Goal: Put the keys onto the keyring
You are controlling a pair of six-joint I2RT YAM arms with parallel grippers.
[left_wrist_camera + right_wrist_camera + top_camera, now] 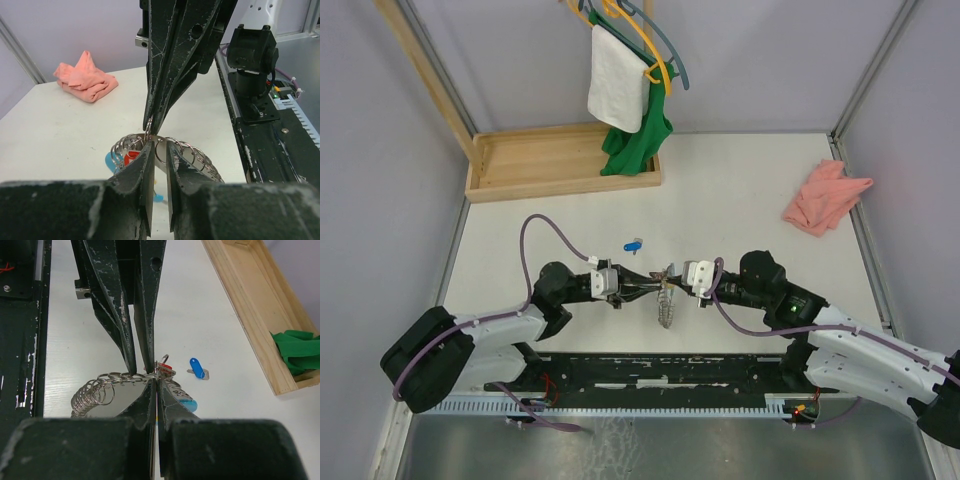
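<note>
You have both end effectors meeting over the keyring chain [95, 390], a string of linked metal rings that hangs from their tips well above the white desk [740, 190]. Your right end effector [156, 382] has its fingers pressed together and pinches one ring at the upper end of the chain. Your left end effector [160, 150] faces it from the opposite side of the chain with its fingers slightly spread. A ring loop sits in that narrow gap, and you cannot tell from these views whether either pad touches it. The red key [165, 371] is right at the pinched end of the chain, just beyond the right fingertips. Whether it is threaded onto a ring is not clear. The blue key [198, 368] lies flat on the desk, apart from the chain, on the side away from the arm bases. A pale blue tag [186, 404] shows just beside the chain, partly hidden under the right finger. The wooden tray [560, 165] is well beyond the chain at the far edge of the desk, and a pink cloth [825, 195] lies well off to the chain's far right.
</note>
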